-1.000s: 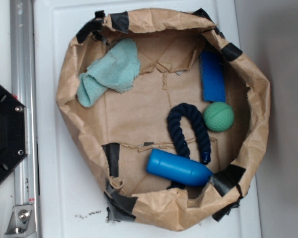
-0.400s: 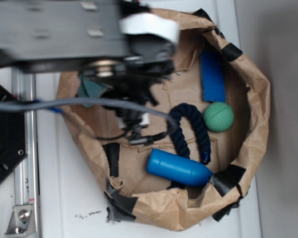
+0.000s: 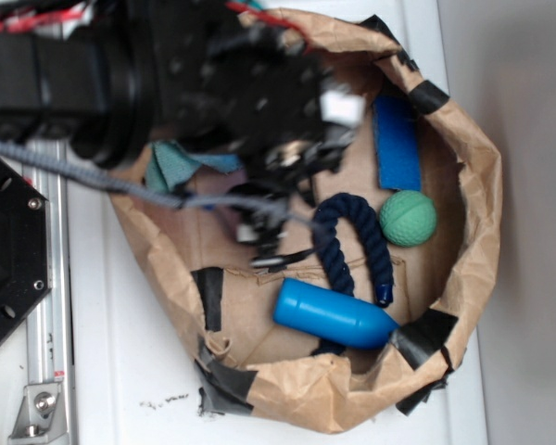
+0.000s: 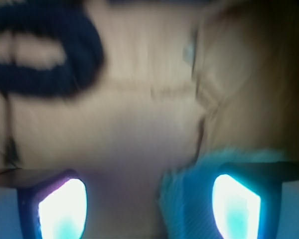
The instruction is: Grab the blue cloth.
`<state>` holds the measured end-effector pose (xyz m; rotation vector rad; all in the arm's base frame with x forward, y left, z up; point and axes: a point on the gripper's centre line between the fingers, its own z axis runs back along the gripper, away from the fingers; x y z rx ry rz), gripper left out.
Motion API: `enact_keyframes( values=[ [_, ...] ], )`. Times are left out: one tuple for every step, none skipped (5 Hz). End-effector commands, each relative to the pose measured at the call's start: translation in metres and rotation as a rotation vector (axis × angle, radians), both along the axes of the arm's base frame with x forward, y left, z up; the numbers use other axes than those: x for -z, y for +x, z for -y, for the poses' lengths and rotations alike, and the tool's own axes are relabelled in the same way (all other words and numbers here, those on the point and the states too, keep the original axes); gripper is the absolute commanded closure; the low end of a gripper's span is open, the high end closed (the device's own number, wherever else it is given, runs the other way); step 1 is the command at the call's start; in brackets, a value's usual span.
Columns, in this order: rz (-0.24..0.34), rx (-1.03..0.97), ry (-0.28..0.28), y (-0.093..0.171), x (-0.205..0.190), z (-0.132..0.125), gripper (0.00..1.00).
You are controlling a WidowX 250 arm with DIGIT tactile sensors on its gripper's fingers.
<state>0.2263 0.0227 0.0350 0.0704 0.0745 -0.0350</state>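
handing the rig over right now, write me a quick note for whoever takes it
Gripper: open, nothing between the fingers. The wrist view is blurred.
Blue cloth: lies at the upper left of the paper bag, mostly hidden under the arm in the exterior view. In the wrist view it sits right at the right-hand finger.
Also in the bag: navy rope, green ball, blue cylinder, flat blue rectangle.
Done: arm is over the cloth.
Left: centre on the cloth, close and lift.
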Motion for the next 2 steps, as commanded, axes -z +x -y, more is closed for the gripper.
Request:
enact_keyframes(
  values=[
    [-0.058,0.008,0.059,-0.037,0.011,-0.031,0.00],
    [-0.082,-0.068,0.087,-0.033,0.023,-0.040,1.00]
  ],
)
